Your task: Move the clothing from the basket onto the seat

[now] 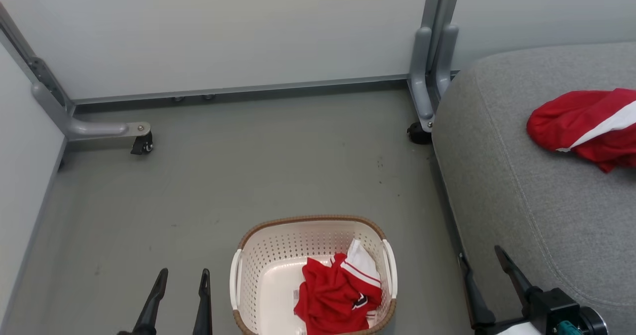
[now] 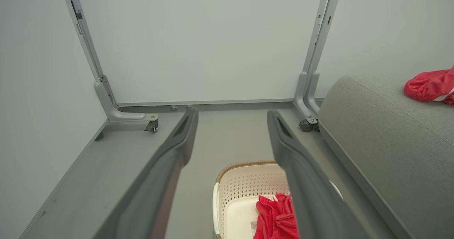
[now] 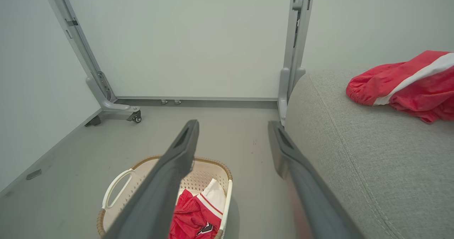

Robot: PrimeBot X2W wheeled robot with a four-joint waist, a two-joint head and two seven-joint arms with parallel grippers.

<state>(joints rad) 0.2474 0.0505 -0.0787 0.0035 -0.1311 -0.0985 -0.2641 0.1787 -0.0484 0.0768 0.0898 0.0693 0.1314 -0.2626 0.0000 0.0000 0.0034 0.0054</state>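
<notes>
A cream perforated basket [image 1: 278,255] with a brown rim stands on the floor at the bottom centre. Crumpled in its right half lies a red garment [image 1: 338,295] with white panels and a dark logo. A second red garment [image 1: 586,126] with a white stripe rests on the grey seat [image 1: 521,191] at the right. My left gripper [image 1: 183,281] hangs open and empty over the floor, left of the basket. My right gripper [image 1: 481,255] is open and empty by the seat's left edge. From the wrists: basket [image 2: 244,182] [image 3: 205,175], red garment [image 2: 275,217] [image 3: 191,214].
Grey partition panels on castered metal feet [image 1: 141,143] [image 1: 420,131] close off the back and left. Bare grey floor [image 1: 248,176] lies between the panels and the basket. The seat's rounded back left corner [image 1: 447,126] stands close to the right foot.
</notes>
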